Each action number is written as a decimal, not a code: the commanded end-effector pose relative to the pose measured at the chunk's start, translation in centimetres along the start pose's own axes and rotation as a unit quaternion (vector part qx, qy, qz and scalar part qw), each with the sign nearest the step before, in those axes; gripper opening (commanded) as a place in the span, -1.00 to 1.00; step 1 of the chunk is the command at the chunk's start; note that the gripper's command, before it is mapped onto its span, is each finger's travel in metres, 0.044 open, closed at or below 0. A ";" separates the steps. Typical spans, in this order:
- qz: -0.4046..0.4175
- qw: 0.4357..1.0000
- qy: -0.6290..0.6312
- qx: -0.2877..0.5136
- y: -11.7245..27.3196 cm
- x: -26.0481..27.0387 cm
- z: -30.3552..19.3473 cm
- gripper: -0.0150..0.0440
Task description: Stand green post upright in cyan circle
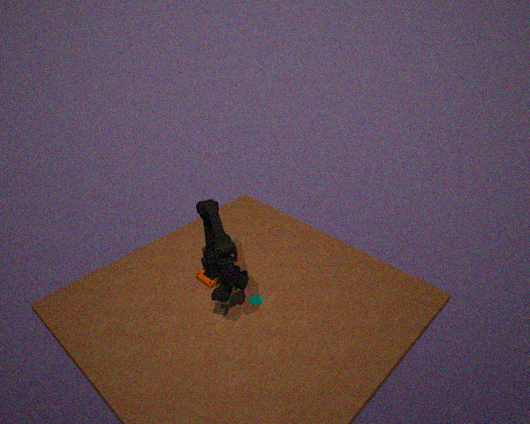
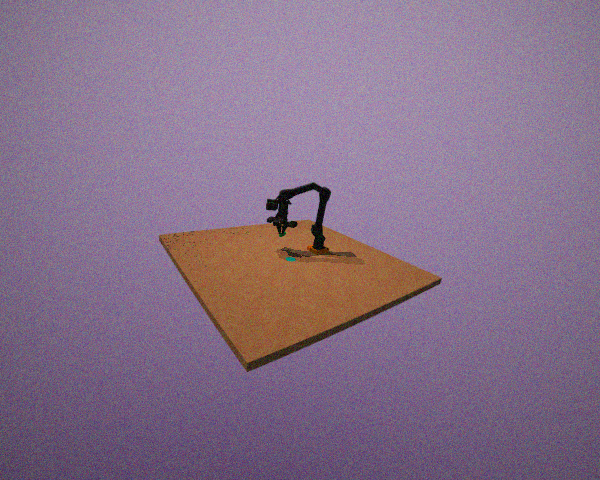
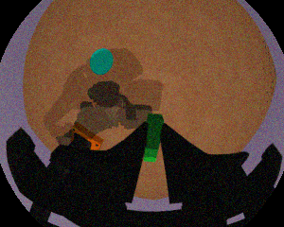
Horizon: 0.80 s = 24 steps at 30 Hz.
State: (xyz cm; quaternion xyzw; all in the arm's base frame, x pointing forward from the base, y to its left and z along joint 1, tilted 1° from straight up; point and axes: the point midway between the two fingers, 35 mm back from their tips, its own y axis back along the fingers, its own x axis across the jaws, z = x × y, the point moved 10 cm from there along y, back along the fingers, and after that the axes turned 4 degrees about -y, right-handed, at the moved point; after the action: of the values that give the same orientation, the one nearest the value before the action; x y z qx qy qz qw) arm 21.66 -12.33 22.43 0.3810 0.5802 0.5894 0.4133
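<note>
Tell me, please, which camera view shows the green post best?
The wrist view: the green post fills a clear strip between the closed jaws. In the exterior view it is only a tiny green speck under the gripper, above the board. In the top view the arm hides nearly all of it.

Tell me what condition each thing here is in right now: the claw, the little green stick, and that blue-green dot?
gripper: shut on the green post, raised above the board.
green post: gripped between the fingers, off the board, not yet in the circle.
cyan circle: flat on the board, nothing on it.
board: carries the arm's base and the circle.
</note>
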 end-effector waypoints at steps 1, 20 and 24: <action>-0.003 1.000 0.003 0.001 1.4 0.2 -0.2 -0.42; -0.001 0.999 0.042 0.000 2.8 3.4 2.8 -0.42; 0.000 0.999 0.054 -0.001 2.9 4.4 3.6 -0.42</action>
State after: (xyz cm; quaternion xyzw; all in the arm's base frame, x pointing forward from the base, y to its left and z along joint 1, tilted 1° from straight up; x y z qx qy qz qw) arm 23.03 -7.73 25.16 0.3526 0.5974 0.6086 0.3852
